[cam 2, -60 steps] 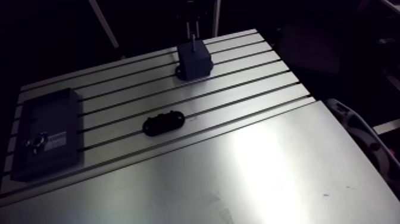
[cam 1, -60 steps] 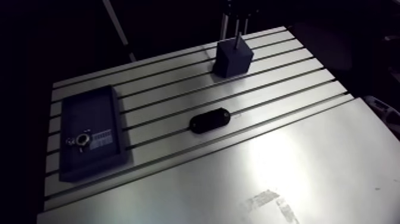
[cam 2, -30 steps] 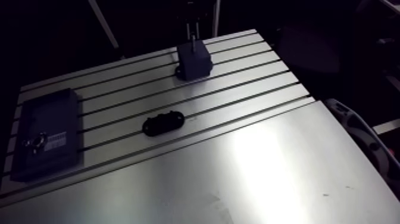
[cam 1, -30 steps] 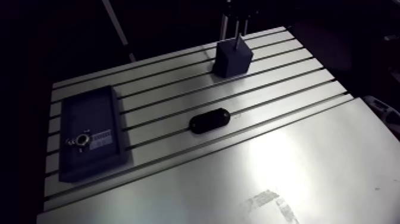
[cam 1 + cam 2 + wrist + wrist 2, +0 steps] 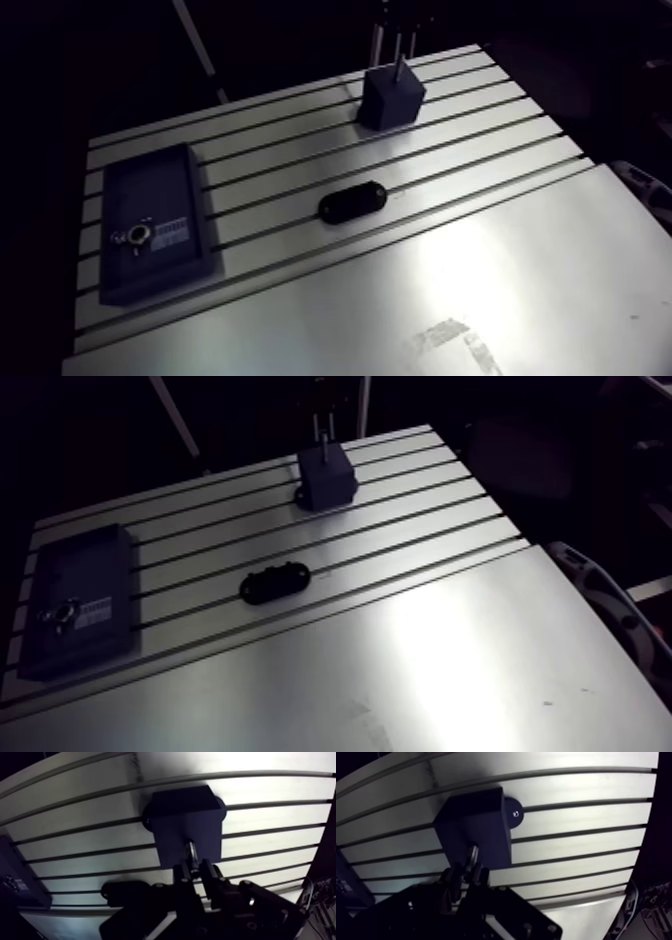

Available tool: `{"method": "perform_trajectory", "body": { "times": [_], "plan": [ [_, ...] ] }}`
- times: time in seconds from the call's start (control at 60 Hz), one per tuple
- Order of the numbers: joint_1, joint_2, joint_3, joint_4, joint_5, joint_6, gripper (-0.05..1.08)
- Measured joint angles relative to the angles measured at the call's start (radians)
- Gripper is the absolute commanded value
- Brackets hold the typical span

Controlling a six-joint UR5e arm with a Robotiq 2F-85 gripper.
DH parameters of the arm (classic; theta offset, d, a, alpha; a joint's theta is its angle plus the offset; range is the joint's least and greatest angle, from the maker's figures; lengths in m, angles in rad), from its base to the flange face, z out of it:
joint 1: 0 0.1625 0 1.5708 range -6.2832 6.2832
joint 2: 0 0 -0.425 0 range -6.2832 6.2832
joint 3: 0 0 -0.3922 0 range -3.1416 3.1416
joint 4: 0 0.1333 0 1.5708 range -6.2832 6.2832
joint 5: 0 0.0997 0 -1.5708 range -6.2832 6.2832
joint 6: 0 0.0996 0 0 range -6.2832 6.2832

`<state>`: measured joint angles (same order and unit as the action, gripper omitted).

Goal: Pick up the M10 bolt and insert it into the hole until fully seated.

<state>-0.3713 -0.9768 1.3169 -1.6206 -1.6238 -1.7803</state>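
While the hand [image 5: 194, 868] grips the shiny metal M10 bolt [image 5: 191, 851] between its fingertips, the bolt's lower end meets the top of the dark blue square block [image 5: 185, 812] on the slotted aluminium table [image 5: 270, 787].

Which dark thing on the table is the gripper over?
The cube-shaped block, under the gripper and its bolt; the oval piece and flat tray lie well away.

The gripper [image 5: 195, 869] pinches a shiny M10 bolt [image 5: 191, 851] that stands up from the dark block [image 5: 182, 817]. A black oval piece [image 5: 122, 892] lies near the block on the slotted table [image 5: 260, 814].
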Motion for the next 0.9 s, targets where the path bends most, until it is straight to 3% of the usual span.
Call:
{"method": "perform_trajectory", "body": {
  "times": [0.9],
  "plan": [
    [0.003,0.001,-0.001,0.000,0.000,0.000,1.08]
  ]
}}
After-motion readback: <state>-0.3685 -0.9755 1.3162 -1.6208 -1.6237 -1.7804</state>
